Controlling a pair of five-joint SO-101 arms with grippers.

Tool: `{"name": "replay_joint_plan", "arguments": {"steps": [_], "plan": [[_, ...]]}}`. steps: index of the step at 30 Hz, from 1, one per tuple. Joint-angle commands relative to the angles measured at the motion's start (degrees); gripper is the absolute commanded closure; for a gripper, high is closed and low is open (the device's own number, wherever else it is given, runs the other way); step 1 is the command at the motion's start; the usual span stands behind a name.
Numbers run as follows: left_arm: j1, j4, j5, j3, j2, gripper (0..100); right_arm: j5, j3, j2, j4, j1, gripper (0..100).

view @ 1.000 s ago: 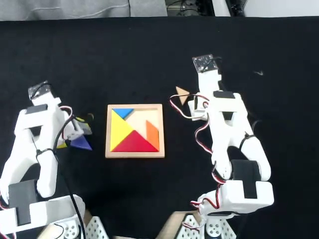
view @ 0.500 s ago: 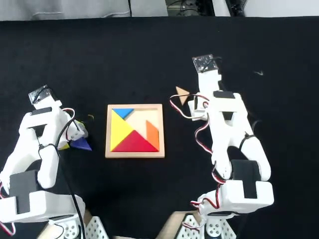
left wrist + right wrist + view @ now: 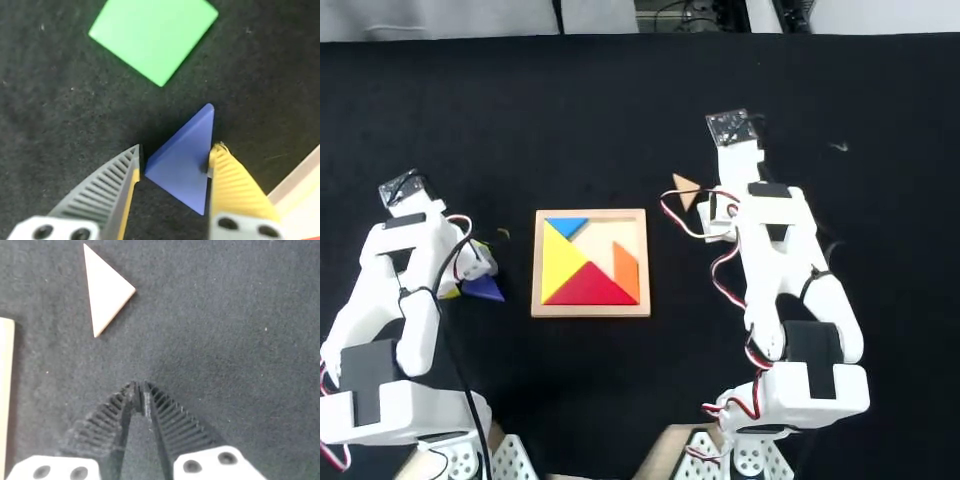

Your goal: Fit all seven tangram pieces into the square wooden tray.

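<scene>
The blue triangle point(image 3: 182, 165) lies flat on the black cloth between the left gripper's point(image 3: 175, 161) two fingers; the jaws are closed partway onto it, the grey finger point(image 3: 112, 182) at one corner and the yellow finger point(image 3: 230, 180) along its longest edge, which runs lengthwise with that finger; its sharpest visible corner points away from the wrist, toward the green square point(image 3: 152, 35) lying apart from it on the cloth. In the high view the blue triangle point(image 3: 484, 290) sits just left of the square wooden tray point(image 3: 590, 313), not touching it; the left arm point(image 3: 400, 290) bends forward and inward over it. The tray holds a light blue triangle point(image 3: 567, 226), a yellow triangle point(image 3: 560, 265), a red triangle point(image 3: 592, 288) and an orange piece point(image 3: 627, 270), with bare wood between them. The right arm point(image 3: 775, 260) stretches forward beside the tray's right side; the right gripper point(image 3: 139, 390) has its jaws pressed together on nothing, just above the cloth, near a pale wooden triangle point(image 3: 105, 290) whose long edge faces the tray. The black cloth point(image 3: 840, 90) covers the table; pale surfaces and cables run along the far edge.
</scene>
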Motion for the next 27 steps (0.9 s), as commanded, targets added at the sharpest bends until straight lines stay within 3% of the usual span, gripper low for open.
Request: {"name": "replay_joint_plan", "arguments": {"steps": [1,6,17,21,27], "plan": [[2.9,-0.2,0.3,-2.9,-0.7,79,0.6,-2.9,-0.3,-0.4,-0.4,98.6],[5.8,4.0,-0.6,-7.0,-0.7,79,0.6,-2.9,-0.3,-0.4,-0.4,98.6],[5.8,6.2,-15.4,-15.2,-0.4,79,0.6,-2.9,-0.4,-0.4,-0.4,98.6],[5.9,15.0,-11.8,-15.6,-0.6,78,0.6,-2.9,-0.4,-0.4,-0.4,98.6],[5.5,9.6,-9.2,-11.5,0.8,70,0.6,-2.9,-0.4,-0.4,-0.4,98.6]]}}
